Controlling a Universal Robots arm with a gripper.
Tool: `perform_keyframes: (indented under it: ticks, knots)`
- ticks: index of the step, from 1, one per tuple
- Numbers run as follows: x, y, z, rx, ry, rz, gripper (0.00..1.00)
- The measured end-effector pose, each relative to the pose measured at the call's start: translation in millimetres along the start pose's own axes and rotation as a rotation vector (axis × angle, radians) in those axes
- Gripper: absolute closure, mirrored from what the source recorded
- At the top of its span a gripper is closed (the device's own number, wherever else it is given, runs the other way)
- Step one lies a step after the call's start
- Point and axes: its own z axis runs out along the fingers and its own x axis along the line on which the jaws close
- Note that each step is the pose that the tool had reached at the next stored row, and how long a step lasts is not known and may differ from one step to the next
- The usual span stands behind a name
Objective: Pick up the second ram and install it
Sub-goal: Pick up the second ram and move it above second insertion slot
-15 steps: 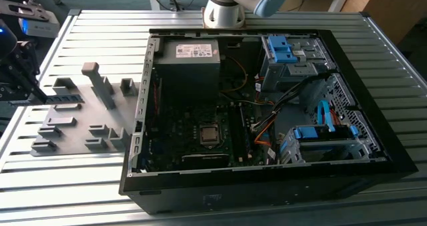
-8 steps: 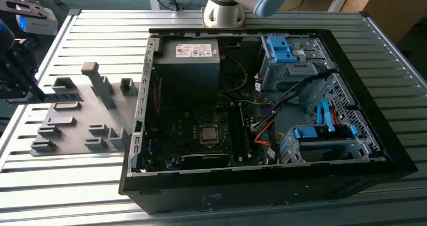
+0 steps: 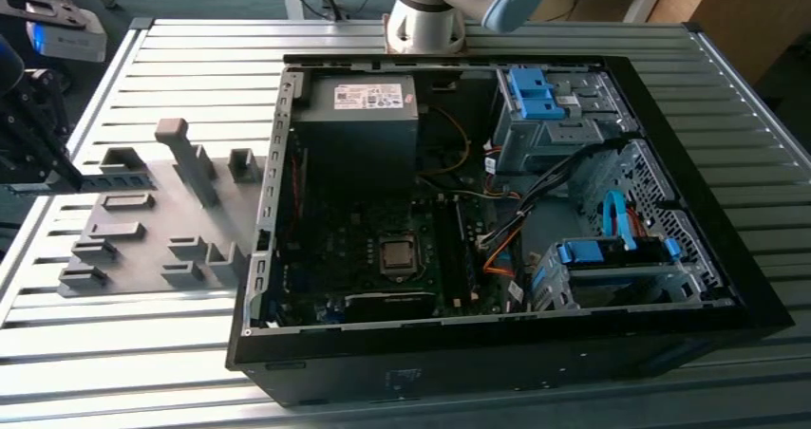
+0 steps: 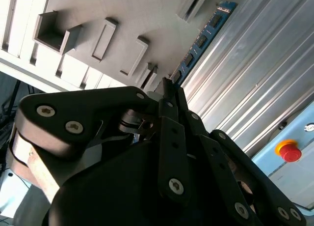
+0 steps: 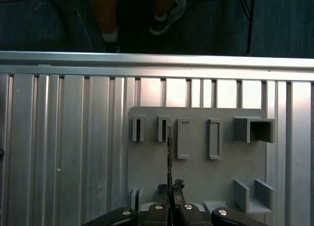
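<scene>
The second ram [image 4: 203,37] is a thin blue board with dark chips, and my gripper [image 4: 169,84] is shut on one end of it. In the first wrist view the ram [image 5: 169,152] shows edge-on, running out from the gripper [image 5: 170,190] over the grey holder plate [image 5: 196,177]. In the exterior view the gripper [image 3: 41,168] is at the far left, with the ram [image 3: 108,184] reaching out level above the holder plate [image 3: 140,234]. The open computer case [image 3: 273,258] with its motherboard [image 3: 380,258] lies apart, toward the exterior view's right.
Upright grey blocks [image 3: 190,163] stand on the holder plate. The case holds a power supply [image 3: 361,106], blue drive-bay latches [image 3: 533,92] and loose cables [image 3: 507,230]. A person's feet [image 5: 167,12] stand beyond the table edge. A red stop button [image 4: 289,151] is nearby.
</scene>
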Motion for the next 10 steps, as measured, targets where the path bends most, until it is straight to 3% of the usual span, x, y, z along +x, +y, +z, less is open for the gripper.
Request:
perform_keyframes:
  ticks: [10]
  knots:
    - [-0.1,0.1,-8.5,0.0000,0.0000,0.000,0.86]
